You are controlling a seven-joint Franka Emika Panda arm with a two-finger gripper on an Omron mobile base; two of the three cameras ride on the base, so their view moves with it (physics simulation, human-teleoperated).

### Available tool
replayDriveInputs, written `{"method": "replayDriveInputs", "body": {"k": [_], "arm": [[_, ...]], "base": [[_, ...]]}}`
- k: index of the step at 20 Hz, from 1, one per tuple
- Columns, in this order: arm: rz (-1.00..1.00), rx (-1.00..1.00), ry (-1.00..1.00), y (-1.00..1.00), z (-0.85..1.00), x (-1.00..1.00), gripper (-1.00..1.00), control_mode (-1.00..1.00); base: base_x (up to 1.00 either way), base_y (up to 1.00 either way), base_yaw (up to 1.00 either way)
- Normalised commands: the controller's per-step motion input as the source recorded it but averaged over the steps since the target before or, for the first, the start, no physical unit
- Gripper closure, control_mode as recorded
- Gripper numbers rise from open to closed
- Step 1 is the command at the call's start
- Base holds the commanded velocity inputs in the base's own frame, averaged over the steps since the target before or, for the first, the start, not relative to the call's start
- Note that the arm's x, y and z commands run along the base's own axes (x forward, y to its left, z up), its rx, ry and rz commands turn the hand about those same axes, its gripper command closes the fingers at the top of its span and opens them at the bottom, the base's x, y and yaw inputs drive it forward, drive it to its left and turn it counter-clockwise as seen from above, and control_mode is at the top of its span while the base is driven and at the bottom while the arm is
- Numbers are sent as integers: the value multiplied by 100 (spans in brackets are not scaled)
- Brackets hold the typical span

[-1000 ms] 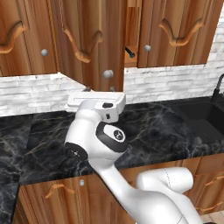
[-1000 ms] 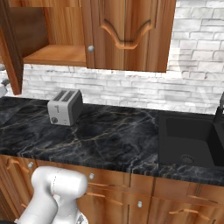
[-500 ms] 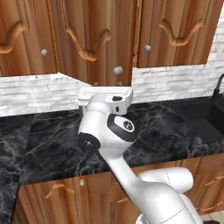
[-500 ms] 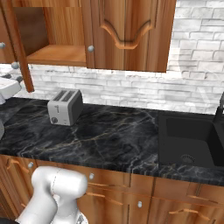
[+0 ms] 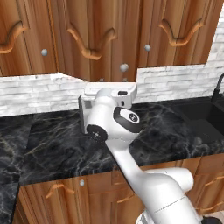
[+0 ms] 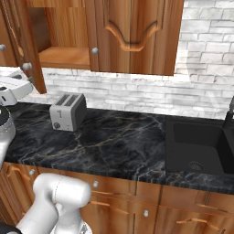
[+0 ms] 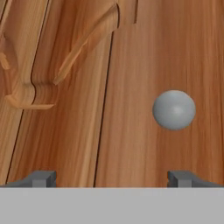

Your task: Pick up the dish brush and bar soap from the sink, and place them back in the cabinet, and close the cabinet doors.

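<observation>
Cabinet door (image 7: 131,65) before open tool (image 7: 111,178)

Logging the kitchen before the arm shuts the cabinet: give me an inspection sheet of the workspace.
Surface: black marble counter, nothing spilled.
Job's things: cabinet has a shelf in view; its door stands swung out; sink shows its drain.
Clutter: toaster on the counter.
Grippers: gripper open, jaws wide, facing a door panel with a knob ahead, holding nothing.
Cables: nothing seen.
Surroundings: white brick wall, faucet at the sink.
</observation>
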Motion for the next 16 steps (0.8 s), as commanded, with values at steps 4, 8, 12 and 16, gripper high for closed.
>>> {"method": "replayDriveInputs", "body": {"k": [4, 8, 12, 16], "arm": [[0, 0, 0, -21, 0, 31, -100, -100], [0, 2, 0, -21, 0, 29, -100, -100], [0, 0, 0, -18, 0, 29, -100, -100], [0, 1, 0, -19, 0, 31, -100, -100]], "base": [[0, 0, 0], [0, 0, 0], [0, 0, 0], [0, 0, 0]]}}
